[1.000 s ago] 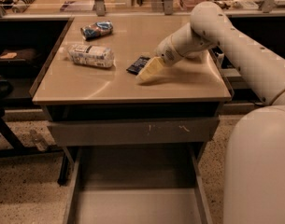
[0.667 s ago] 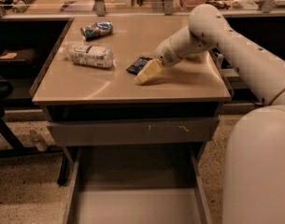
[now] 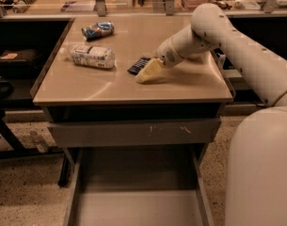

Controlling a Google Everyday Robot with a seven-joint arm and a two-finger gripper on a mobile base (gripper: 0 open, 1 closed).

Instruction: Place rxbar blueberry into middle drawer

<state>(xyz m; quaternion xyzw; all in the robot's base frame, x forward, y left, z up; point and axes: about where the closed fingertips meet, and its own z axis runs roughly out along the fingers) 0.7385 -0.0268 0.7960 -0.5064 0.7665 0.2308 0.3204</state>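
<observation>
The gripper sits low on the table, its tip against the right edge of the bar. Whether it is spread or pinching cannot be told. The bar looks light, thin and fairly stiff, with a slick wrapper, so it is probably best gripped across its narrow width. The drawer lies open below.

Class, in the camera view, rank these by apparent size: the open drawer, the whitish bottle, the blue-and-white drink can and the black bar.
1. middle drawer, also nearest the camera
2. whitish bottle
3. blue-and-white drink can, farther back, so less sure
4. rxbar blueberry, partly covered by the gripper at its right edge
</observation>
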